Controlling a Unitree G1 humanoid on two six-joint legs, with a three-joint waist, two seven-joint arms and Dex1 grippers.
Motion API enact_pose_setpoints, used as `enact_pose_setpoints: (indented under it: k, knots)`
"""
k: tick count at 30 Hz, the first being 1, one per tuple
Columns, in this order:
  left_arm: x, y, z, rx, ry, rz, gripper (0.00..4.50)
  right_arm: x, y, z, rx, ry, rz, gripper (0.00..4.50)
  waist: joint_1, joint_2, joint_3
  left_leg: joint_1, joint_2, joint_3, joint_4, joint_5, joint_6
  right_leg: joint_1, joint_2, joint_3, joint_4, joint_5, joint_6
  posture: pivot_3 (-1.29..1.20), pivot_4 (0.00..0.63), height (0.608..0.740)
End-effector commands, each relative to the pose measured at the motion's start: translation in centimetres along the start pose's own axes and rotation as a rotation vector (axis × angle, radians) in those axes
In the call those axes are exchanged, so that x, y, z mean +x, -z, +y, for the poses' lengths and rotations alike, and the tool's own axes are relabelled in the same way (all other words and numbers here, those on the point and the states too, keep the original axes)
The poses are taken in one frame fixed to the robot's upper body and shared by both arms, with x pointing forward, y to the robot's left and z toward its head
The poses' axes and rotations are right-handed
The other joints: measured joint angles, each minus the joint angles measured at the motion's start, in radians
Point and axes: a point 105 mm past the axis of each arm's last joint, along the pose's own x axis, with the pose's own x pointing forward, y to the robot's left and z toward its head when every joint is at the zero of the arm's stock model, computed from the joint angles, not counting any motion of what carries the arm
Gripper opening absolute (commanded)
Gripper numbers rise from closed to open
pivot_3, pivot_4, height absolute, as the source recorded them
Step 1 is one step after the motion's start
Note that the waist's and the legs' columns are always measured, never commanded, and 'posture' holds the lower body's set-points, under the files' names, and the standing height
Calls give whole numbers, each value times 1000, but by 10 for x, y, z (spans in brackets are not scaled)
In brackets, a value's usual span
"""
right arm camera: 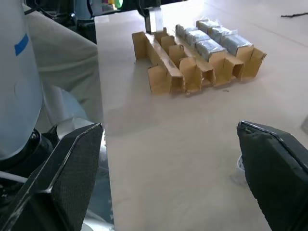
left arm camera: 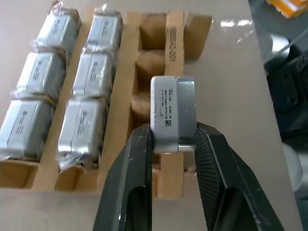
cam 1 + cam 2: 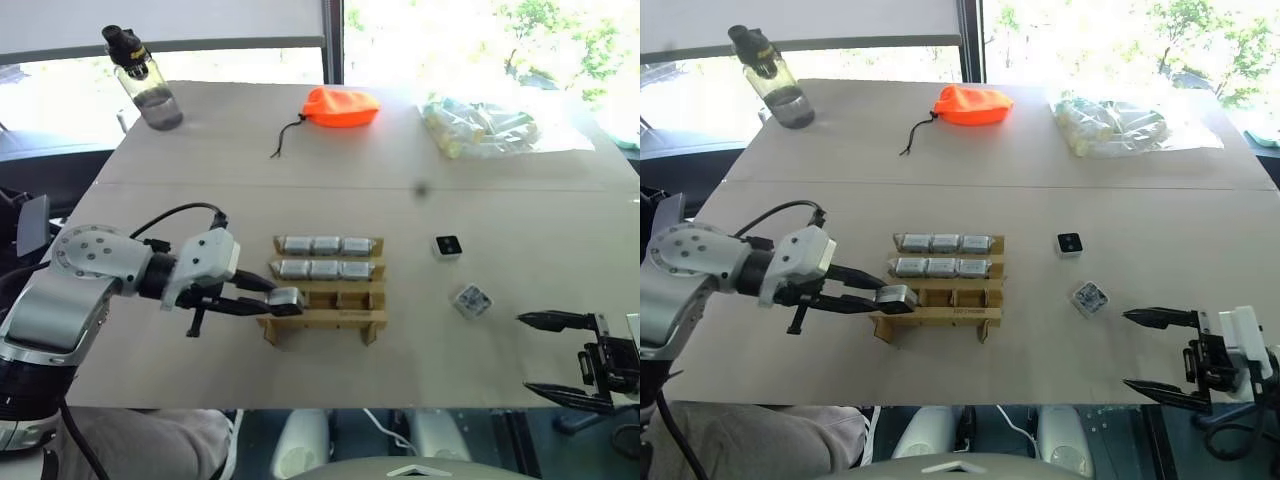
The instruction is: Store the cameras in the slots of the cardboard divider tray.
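A tan cardboard divider tray sits near the middle of a pale worktop. Its two farther rows are full: six wrapped silver-grey cameras lie in their slots, three to a row. The nearest row stands empty.

The left tool reaches in from the robot's left, its two black fingers clamped on the sides of another grey camera. That camera is held over the left end of the tray's nearest row, just above the cardboard.

To the right of the tray, two loose cameras lie on the worktop: one with a black lens face, and nearer the robot, a wrapped one lying tilted.

The right tool hangs over the worktop's near right edge, its fingers spread wide and holding nothing.

At the far side stand a clear water bottle, an orange drawstring pouch and a clear bag of pale tubes.
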Motion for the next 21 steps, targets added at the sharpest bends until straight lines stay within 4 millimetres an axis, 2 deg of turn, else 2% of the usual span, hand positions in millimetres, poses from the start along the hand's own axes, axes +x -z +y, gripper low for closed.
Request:
enact_pose_setpoints:
  k: [1, 13, 16, 21]
  knots:
    - [-10, -3, 7, 56, -26, 40, 648, -1, -13, 1, -36, -2, -51, 4431, 0, 0, 0, 0, 0, 0, 0, 0, 0, 0, 0, 0, 0, 0, 0, 0, 150, 726]
    - [-4, 0, 12, 106, -18, 50, 648, 1, -16, 2, -43, 15, -73, 4431, 0, 0, 0, 0, 0, 0, 0, 0, 1, 0, 0, 0, 0, 0, 0, 0, 150, 726]
    - [3, -1, 13, 123, -17, 33, 648, 2, -17, 2, -45, 17, -73, 4431, 0, 0, 0, 0, 0, 1, 0, 0, 1, 0, 0, 0, 0, 0, 0, 0, 150, 726]
    - [11, 9, 16, 120, -19, 62, 648, 0, -14, 2, -41, 28, -76, 4431, 0, 0, 0, 0, 0, 0, 0, 0, 1, 0, 0, 0, 0, 0, 0, 0, 150, 726]
